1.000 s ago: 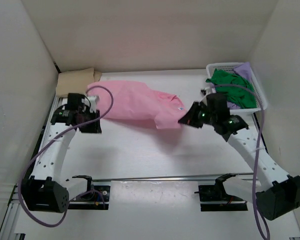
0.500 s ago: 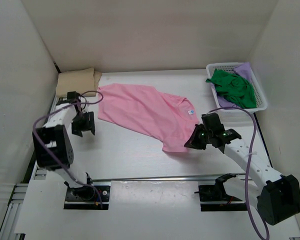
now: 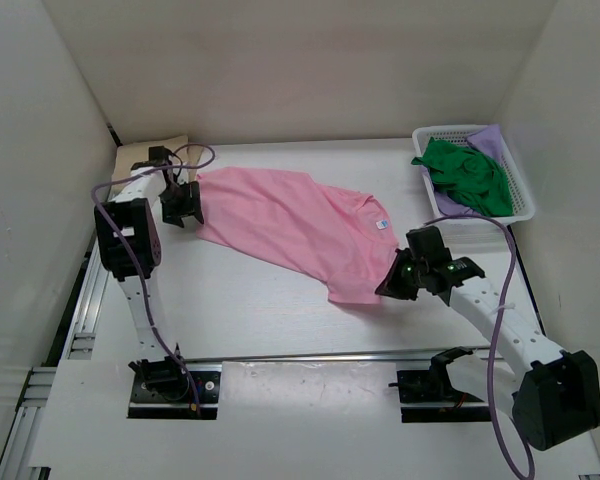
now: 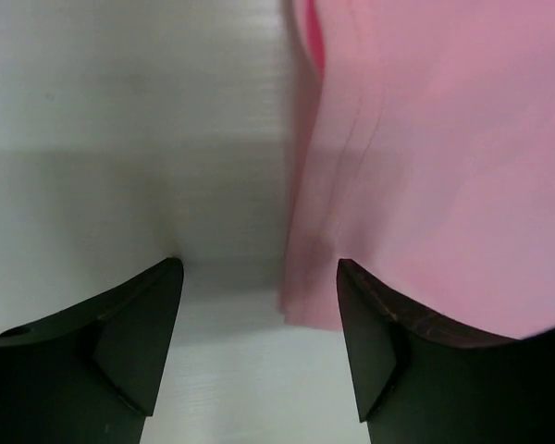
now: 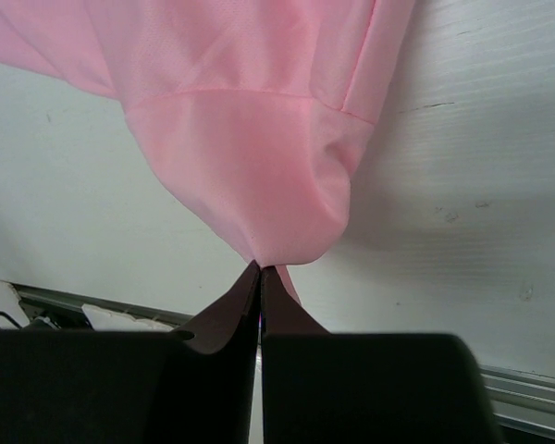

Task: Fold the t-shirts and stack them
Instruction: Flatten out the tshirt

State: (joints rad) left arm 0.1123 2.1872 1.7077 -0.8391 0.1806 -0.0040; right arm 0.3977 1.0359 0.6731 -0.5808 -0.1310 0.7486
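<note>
The pink t-shirt (image 3: 300, 225) is lying spread across the middle of the table (image 3: 260, 310), running diagonally from far left to near right. It is mostly flat, with soft wrinkles and a small white label showing at its neck. Its near right corner is bunching into a rounded fold where the right gripper (image 3: 392, 283) is pinching it. In the right wrist view, the right gripper (image 5: 261, 270) is clenching its jaws tight on a gathered tip of the pink t-shirt (image 5: 250, 166), and the cloth is fanning out from that pinch.

The left gripper (image 3: 183, 203) is sitting at the shirt's far left edge. In the left wrist view, the left gripper (image 4: 259, 305) is holding its jaws apart and gripping nothing. The layered hem of the pink t-shirt (image 4: 425, 166) is lying just beside one finger (image 4: 375, 351), possibly touching it.

The tan t-shirt (image 3: 140, 155) is resting folded at the far left corner. The green t-shirt (image 3: 465, 175) and the purple t-shirt (image 3: 495, 140) are lying crumpled in the white basket (image 3: 450, 129) at the far right.
</note>
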